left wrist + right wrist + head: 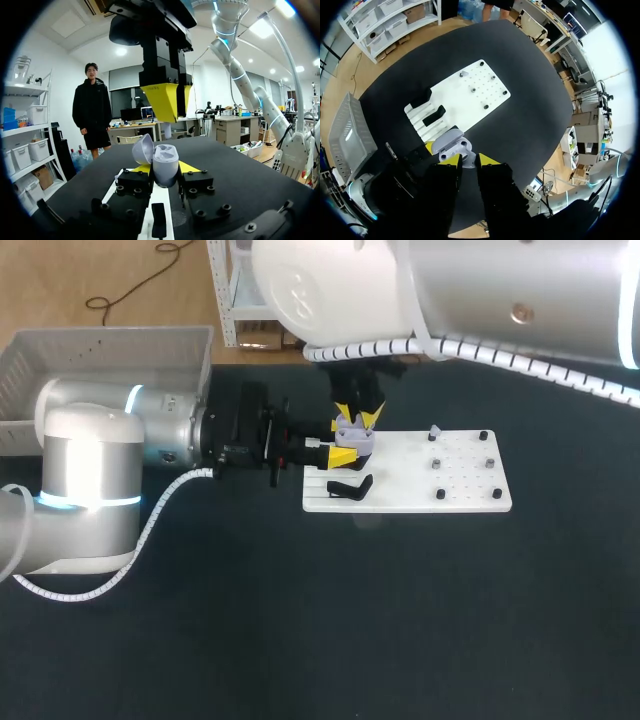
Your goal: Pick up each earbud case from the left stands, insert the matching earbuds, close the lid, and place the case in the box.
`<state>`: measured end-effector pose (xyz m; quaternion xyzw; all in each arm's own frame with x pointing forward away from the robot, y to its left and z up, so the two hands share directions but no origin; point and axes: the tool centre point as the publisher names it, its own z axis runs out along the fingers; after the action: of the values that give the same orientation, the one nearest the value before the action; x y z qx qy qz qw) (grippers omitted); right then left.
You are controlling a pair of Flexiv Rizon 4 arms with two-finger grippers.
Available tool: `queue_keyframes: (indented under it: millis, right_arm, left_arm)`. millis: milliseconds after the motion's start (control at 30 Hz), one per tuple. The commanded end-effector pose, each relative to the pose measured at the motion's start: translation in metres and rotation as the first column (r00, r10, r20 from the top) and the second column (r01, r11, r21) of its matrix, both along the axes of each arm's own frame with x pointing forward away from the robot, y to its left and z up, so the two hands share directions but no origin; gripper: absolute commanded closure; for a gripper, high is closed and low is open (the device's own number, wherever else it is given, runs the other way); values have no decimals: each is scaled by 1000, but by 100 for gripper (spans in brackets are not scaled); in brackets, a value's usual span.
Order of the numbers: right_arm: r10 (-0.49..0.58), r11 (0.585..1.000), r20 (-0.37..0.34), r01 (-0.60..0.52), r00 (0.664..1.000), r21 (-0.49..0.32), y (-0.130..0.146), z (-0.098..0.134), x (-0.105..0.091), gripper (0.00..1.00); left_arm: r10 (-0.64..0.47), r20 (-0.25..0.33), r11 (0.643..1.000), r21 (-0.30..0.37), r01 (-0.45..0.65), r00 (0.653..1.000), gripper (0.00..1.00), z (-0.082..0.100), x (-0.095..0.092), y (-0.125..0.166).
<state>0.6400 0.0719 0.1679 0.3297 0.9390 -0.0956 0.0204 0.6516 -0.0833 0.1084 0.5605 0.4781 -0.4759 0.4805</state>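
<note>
A white board point(455, 485) is lying mid-frame on the black bench point(400, 620). The left gripper point(166, 169) is clamping the earbud case point(165, 159); right gripper point(468, 161): holding an earbud.

Pretty clearly a robotics lab. Two big silver arms, the left arm point(90, 470) and right arm point(450, 290), meet over a black tabletop point(400, 620) with a white drilled fixture plate point(465, 490) on it, plus a grey perforated box point(100, 355) at the side.
</note>
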Motion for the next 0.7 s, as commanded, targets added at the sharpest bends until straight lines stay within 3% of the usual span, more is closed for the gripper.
queue_keyframes:
  millis: [33, 433, 700]
  right_arm:
    - [-11, 1000, -1, 11, 1000, -14, 1, 1, 1, 100]
    - [-45, 996, 23, 47, 999, -72, 7, 0, 0, 100]
    - [-71, 995, 30, 73, 997, -66, 7, -1, -3, 100]
  left_arm:
    - [5, 2, 1000, 0, -5, 1000, 100, 0, -1, 0]
    - [5, 2, 1000, 0, -5, 1000, 100, 0, -1, 0]
    - [5, 2, 1000, 0, -5, 1000, 100, 0, -1, 0]
